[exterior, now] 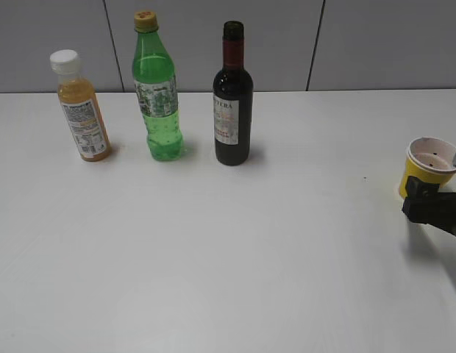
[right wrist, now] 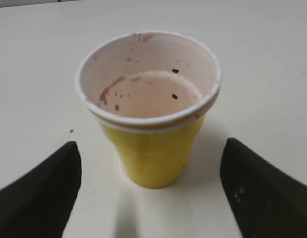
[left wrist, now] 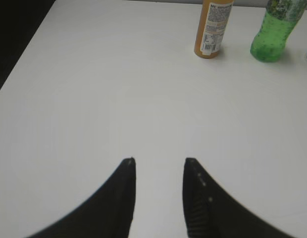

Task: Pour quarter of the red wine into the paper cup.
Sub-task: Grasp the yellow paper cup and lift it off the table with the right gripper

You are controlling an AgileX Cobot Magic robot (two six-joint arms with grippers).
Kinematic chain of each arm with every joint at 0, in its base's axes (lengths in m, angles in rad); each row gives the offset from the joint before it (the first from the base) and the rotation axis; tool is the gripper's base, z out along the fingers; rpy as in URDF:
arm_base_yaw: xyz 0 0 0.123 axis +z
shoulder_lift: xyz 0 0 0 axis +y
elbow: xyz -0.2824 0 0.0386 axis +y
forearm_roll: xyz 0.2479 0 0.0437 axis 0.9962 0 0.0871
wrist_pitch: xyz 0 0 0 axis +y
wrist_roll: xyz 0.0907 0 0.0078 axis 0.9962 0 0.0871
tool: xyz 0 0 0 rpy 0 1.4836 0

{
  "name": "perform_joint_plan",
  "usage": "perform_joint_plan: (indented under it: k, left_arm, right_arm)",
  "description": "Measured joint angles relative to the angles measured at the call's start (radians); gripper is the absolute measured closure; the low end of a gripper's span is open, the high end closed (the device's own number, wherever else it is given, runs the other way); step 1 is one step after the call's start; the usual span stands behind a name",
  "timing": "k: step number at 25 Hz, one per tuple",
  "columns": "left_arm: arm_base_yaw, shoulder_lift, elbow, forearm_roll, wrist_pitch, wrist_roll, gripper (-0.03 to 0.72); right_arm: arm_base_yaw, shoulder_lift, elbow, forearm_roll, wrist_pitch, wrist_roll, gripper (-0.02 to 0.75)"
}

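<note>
The red wine is in a dark glass bottle (exterior: 233,95) with a white label, standing upright and uncapped at the back middle of the table. The yellow paper cup (exterior: 426,165) (right wrist: 148,109) stands upright at the far right, its whitish inside stained with red drops. My right gripper (exterior: 423,200) (right wrist: 151,144) is open wide just in front of the cup, one finger to each side and neither touching it. My left gripper (left wrist: 159,159) is open over bare table with nothing between its fingers; it is out of the exterior view.
An orange juice bottle (exterior: 81,110) (left wrist: 213,29) with a white cap and a green plastic bottle (exterior: 158,95) (left wrist: 272,34) stand left of the wine bottle. The white table (exterior: 213,257) runs back to a grey wall.
</note>
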Motion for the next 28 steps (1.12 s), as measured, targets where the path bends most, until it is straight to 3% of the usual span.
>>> perform_joint_plan:
  k: [28]
  left_arm:
    - [0.0,0.0,0.0,-0.001,0.0,0.0,0.45]
  right_arm:
    - [-0.021,0.3,-0.261,0.029,-0.033,0.007,0.103]
